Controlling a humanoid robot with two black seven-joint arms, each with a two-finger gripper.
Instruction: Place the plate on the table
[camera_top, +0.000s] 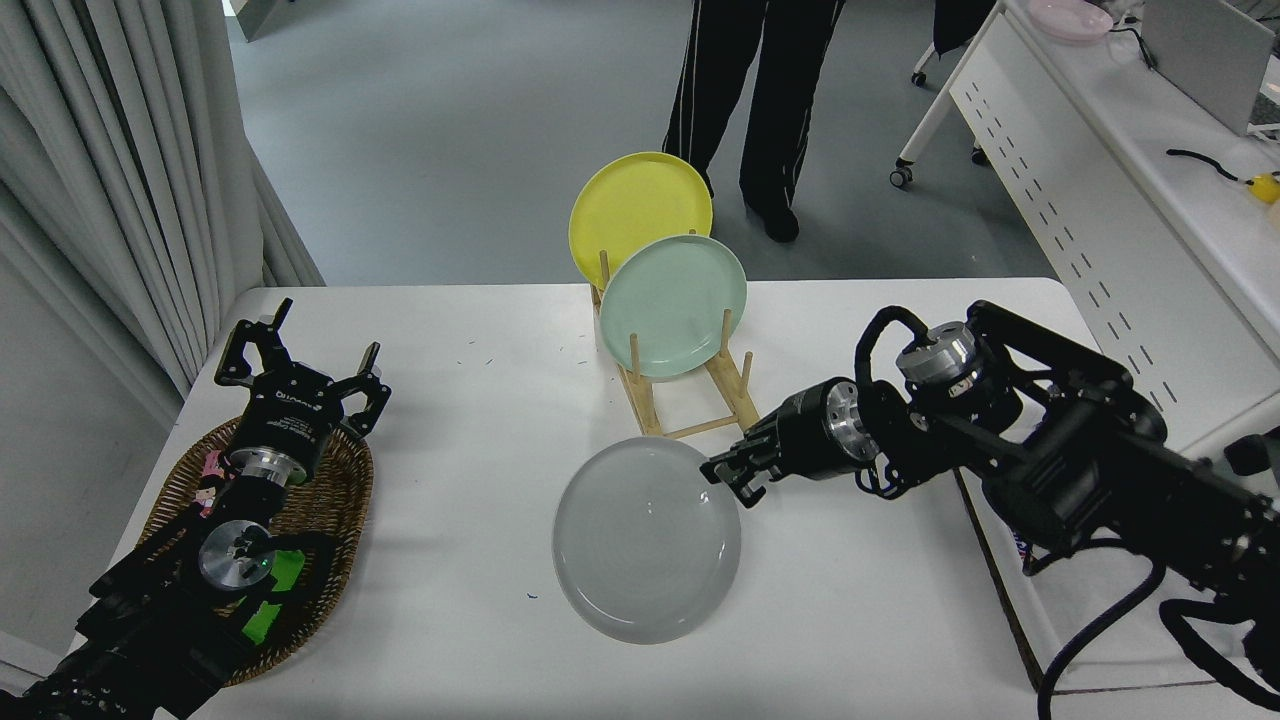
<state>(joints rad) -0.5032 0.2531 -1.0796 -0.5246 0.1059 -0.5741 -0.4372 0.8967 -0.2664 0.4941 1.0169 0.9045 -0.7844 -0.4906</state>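
Note:
The light grey plate (640, 545) lies low and almost flat over the middle of the white table (480, 400), in front of the wooden rack. My right gripper (730, 482) comes in from the right and is shut on the plate's right far rim. I cannot tell whether the plate's underside touches the table all round. My left gripper (300, 362) is parked at the lower left over a wicker basket, fingers spread open and empty.
A wooden rack (735, 385) behind the grey plate holds a mint green plate (672, 305) and a yellow plate (640, 212) upright. A wicker basket (335, 505) sits at the left. A white tray (1100, 650) lies under my right arm. A person's legs (750, 90) stand beyond the table. A white desk (1100, 200) stands at the right.

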